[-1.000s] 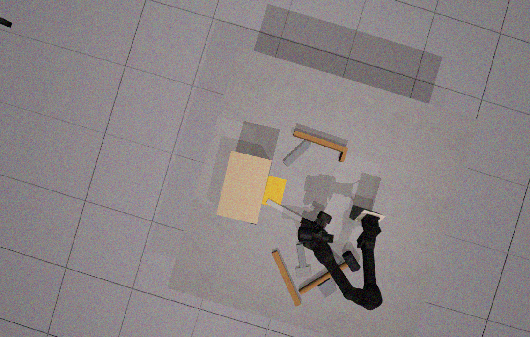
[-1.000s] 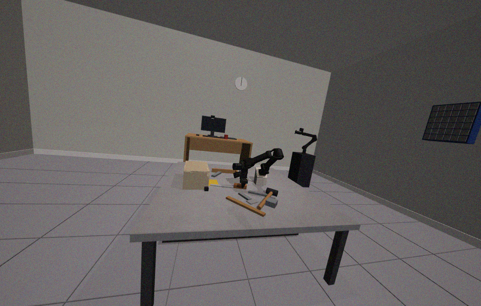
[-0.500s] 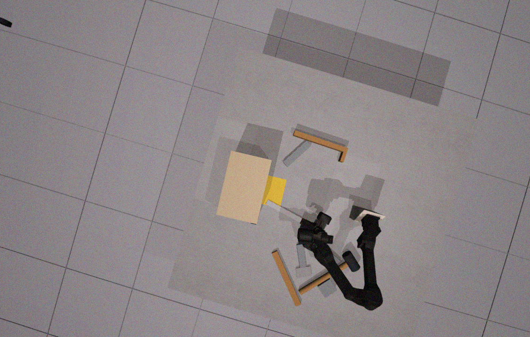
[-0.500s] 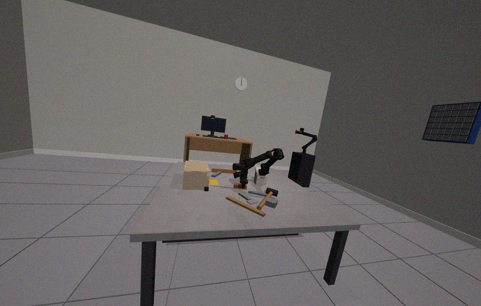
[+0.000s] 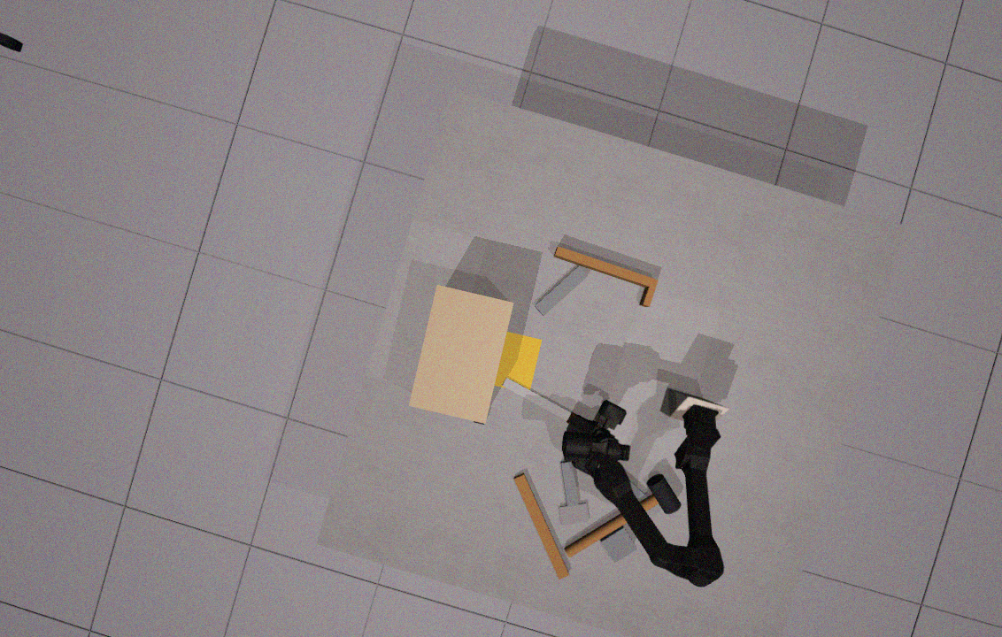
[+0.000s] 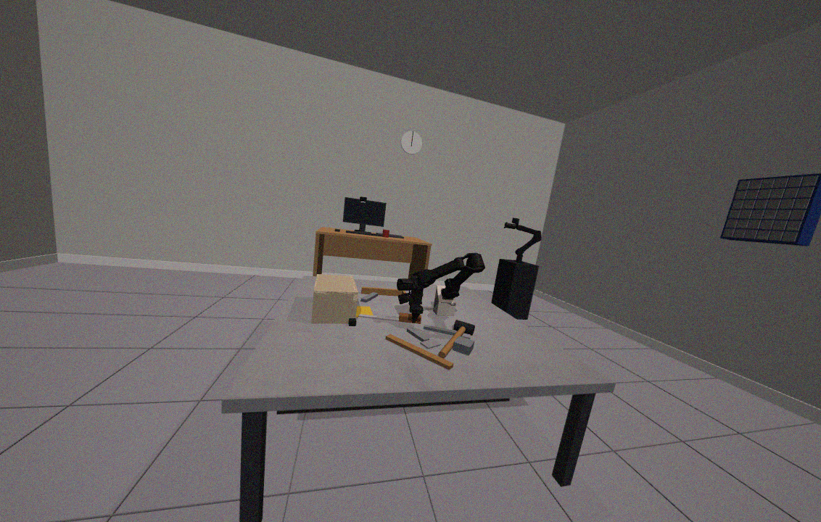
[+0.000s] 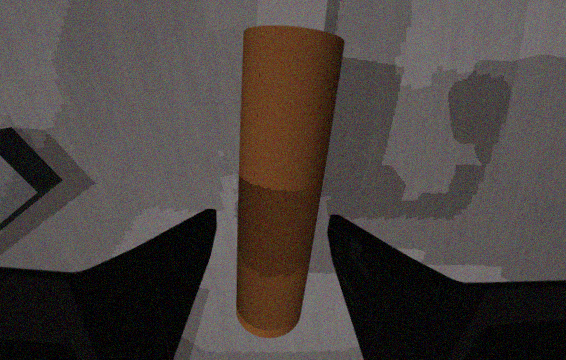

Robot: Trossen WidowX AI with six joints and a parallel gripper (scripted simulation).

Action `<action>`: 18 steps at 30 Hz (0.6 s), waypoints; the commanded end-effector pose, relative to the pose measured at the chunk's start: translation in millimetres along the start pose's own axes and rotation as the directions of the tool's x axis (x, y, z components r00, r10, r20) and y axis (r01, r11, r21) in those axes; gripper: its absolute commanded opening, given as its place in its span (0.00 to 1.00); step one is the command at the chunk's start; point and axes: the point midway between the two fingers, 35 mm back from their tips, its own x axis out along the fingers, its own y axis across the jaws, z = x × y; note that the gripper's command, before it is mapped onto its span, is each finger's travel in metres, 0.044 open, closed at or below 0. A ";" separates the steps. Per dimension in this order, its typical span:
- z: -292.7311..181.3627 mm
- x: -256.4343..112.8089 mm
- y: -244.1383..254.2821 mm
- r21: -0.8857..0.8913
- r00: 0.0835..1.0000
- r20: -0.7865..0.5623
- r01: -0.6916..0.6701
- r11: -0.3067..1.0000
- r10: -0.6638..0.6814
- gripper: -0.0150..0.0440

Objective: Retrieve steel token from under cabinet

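The beige cabinet [image 5: 461, 352] [image 6: 336, 306] stands at the left of the table. The yellow marked area [image 5: 522, 361] [image 6: 365, 310] shows along its front. I cannot make out the steel token in any view. A tool with a round orange handle [image 6: 404, 317] [image 7: 288, 110] and a thin grey blade [image 5: 540, 398] lies low at the table, its tip at the area's corner near the cabinet. My gripper [image 7: 273, 220] [image 6: 415, 317] is open, with the handle between its fingers and a gap on each side; the arm hides the handle in the overhead view.
A hammer with a black head [image 5: 663, 493] [image 6: 463, 327], an orange stick [image 5: 541, 525] [image 6: 418, 351] and a grey T-shaped piece [image 5: 570, 487] lie on the near side. An orange L-shaped bar [image 5: 604, 266] and a grey bar [image 5: 560, 289] lie on the far side. A small black block [image 6: 352, 322] sits by the cabinet.
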 end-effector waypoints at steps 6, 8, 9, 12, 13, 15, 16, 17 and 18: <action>0.0 0.3 0.1 -0.001 1.000 0.000 -0.006 1.000 0.006 0.71; -1.0 0.9 0.0 0.001 1.000 0.000 -0.006 1.000 0.006 0.71; -1.7 1.4 0.0 0.002 1.000 0.000 -0.006 1.000 0.006 0.71; -4.5 3.2 -0.3 0.008 1.000 0.000 -0.006 1.000 0.006 0.71; -5.4 3.8 -0.4 0.009 1.000 0.000 -0.006 1.000 0.006 0.71; -0.8 2.1 0.0 0.000 1.000 0.002 -0.003 1.000 0.003 0.62; -0.8 2.1 0.0 0.000 1.000 0.002 -0.003 1.000 0.003 0.58; -0.8 2.1 0.0 0.000 1.000 0.002 -0.003 1.000 0.003 0.53; -0.8 2.1 0.0 0.000 1.000 0.002 -0.003 1.000 0.003 0.49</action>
